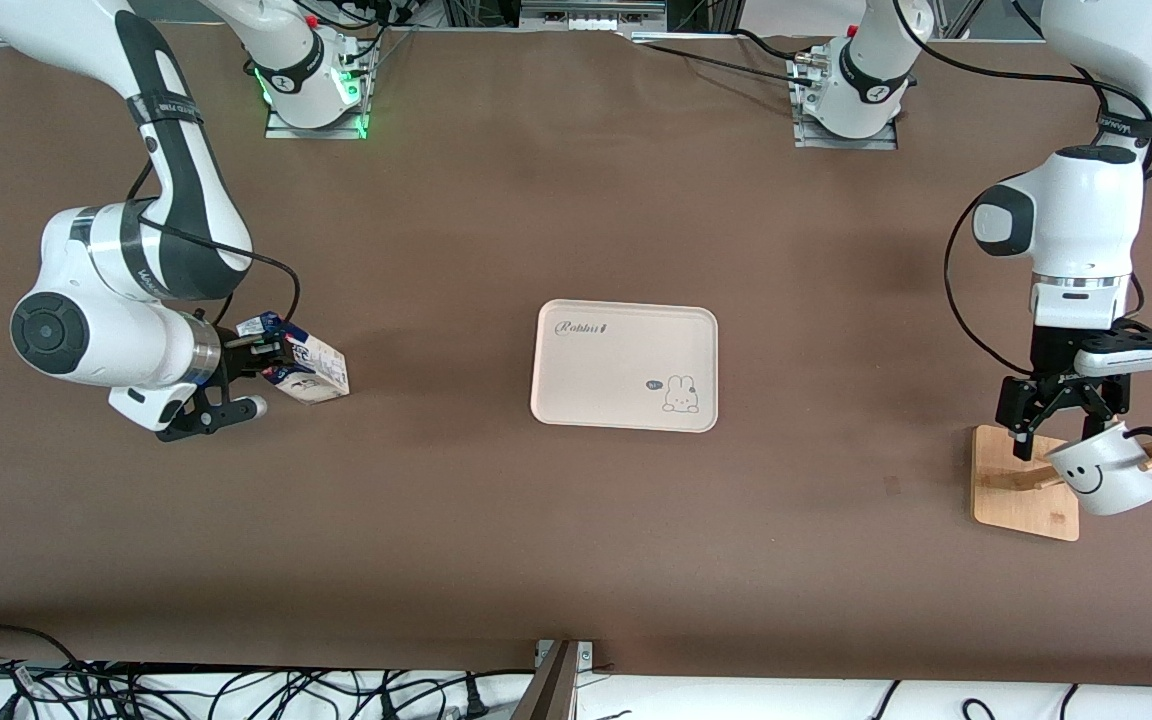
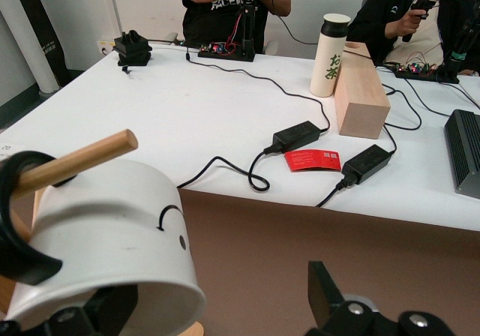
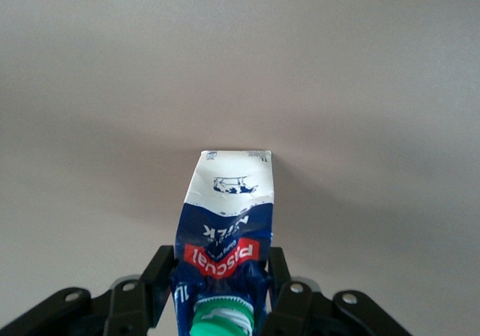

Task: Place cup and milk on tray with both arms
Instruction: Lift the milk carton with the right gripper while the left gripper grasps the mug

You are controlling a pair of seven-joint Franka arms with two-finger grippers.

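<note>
milk [image 3: 225, 231] cap half cut off, pinched by right gripper [image 3: 217, 291].

My right arm is folded low toward its own end of the tabletop, wrist pointing nearly straight down, and its claw [image 1: 271, 362] has its fingers pressed against both sides of what it grips. My left arm is held at its own end, its claw [image 1: 1058, 432] pointing down at a steep slant with fingers spread wide.

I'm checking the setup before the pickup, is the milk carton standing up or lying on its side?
Standing up: the milk is upright, its green cap end between the right gripper's fingers.
</note>
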